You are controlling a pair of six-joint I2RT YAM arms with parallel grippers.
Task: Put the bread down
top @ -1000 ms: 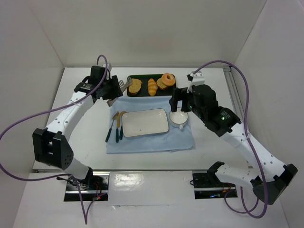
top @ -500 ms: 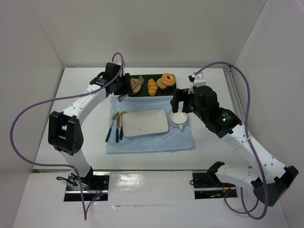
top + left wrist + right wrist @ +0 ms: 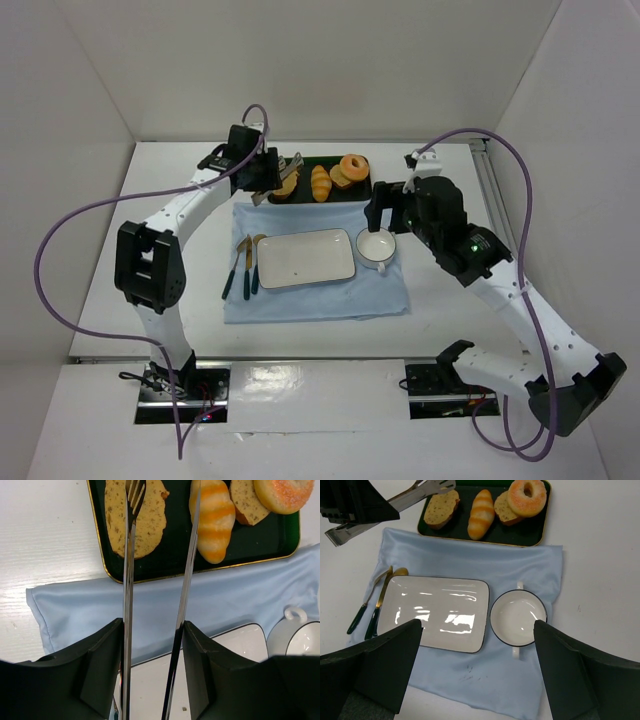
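Note:
The bread [image 3: 142, 527] is a flat golden-brown toast slice at the left end of a dark tray [image 3: 170, 562]. It also shows in the top view [image 3: 288, 184] and the right wrist view [image 3: 441, 508]. My left gripper [image 3: 152, 630] is part open, holding metal tongs [image 3: 129, 580] whose arms stand apart. One toothed tip hangs over the toast and the other arm lies between the toast and a striped roll [image 3: 214, 515]. I cannot tell whether the tips touch the toast. My right gripper [image 3: 476, 627] is open and empty above the white bowl [image 3: 518, 617].
A donut [image 3: 527, 496] lies on a second slice [image 3: 504, 507] at the tray's right end. A white rectangular plate [image 3: 305, 258] sits on a light blue cloth [image 3: 320, 300], with a fork and spoon [image 3: 243, 268] at its left and the bowl [image 3: 376, 247] at its right.
My left arm has swung right and forward, bringing the tongs from beside the tray to over the toast. My right arm has barely moved.

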